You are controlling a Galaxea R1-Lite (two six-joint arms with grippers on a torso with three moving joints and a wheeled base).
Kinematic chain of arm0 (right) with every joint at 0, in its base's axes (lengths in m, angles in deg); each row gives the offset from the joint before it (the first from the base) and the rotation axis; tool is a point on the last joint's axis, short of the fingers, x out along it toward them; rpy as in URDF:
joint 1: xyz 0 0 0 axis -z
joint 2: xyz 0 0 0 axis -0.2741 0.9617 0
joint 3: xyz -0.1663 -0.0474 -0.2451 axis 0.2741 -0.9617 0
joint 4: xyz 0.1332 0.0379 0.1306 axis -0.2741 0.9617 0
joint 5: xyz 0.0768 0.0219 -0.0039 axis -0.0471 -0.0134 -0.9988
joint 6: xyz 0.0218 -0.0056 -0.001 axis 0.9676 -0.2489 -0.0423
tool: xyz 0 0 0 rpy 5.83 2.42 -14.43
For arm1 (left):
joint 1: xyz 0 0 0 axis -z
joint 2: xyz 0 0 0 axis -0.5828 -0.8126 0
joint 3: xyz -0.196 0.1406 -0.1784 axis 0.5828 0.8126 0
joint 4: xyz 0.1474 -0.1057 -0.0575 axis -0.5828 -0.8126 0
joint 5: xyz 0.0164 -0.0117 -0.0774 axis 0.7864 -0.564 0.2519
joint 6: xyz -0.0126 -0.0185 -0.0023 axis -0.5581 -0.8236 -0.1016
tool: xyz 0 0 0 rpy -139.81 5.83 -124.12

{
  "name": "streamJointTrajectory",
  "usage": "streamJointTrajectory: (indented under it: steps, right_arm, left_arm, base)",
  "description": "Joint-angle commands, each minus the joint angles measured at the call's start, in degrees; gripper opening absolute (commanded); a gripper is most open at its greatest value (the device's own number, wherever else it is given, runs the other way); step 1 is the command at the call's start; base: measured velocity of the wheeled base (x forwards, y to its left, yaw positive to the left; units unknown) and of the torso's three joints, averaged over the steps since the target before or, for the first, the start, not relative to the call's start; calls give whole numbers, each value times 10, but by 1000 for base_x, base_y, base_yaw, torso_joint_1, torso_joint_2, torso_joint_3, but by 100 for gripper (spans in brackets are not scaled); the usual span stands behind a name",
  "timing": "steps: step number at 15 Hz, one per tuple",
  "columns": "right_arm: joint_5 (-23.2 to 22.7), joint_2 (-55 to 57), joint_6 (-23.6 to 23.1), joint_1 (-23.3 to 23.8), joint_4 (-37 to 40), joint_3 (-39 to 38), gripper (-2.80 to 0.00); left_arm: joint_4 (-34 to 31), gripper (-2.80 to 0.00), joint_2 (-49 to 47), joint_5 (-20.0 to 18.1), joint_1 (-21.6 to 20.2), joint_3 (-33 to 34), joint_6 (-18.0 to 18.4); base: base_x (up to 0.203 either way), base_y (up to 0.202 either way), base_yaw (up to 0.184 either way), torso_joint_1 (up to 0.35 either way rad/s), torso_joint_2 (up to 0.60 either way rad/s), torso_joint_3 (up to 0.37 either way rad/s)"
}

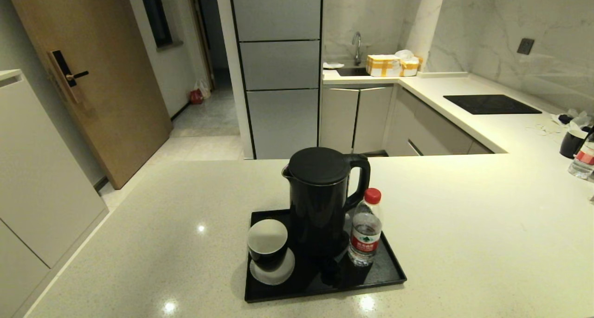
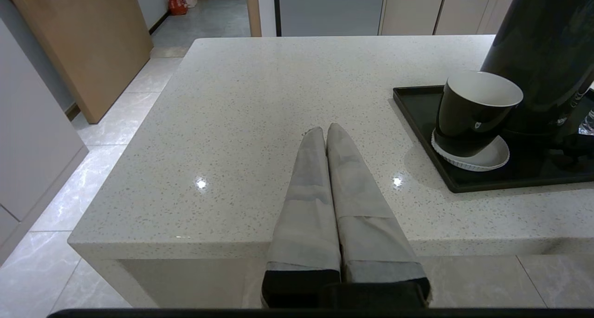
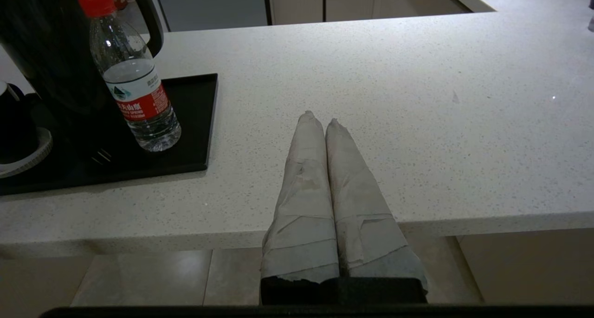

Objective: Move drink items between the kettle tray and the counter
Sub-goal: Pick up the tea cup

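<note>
The kitchen's speckled counter (image 1: 464, 225) lay before you. Your left gripper (image 2: 326, 131) and right gripper (image 3: 320, 121) were pressed shut, empty. Cup (image 1: 267, 243) at nine o'clock and bottle (image 1: 365, 232) at three flanked the kettle (image 1: 320, 197) on the tray (image 1: 392, 271); nothing looked moved yet. The red label's print seemed unreadable.

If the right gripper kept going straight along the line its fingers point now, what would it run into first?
Probably nothing: the shut right gripper points across bare counter, with the water bottle and kettle tray off to one side. Its height above the counter is unclear.
</note>
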Motion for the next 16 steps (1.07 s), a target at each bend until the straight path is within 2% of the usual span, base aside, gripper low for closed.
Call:
streamJointTrajectory:
  steps: [1,16]
  right_arm:
    - [0,0,0,0,0,0,-280]
    - [-1,1,-3,0,0,1,-280]
  left_arm:
    - [0,-280,-1,0,0,1,0]
    - [0,-280,-1,0,0,0,0]
  base:
    - [0,0,0,0,0,0]
    - [0,0,0,0,0,0]
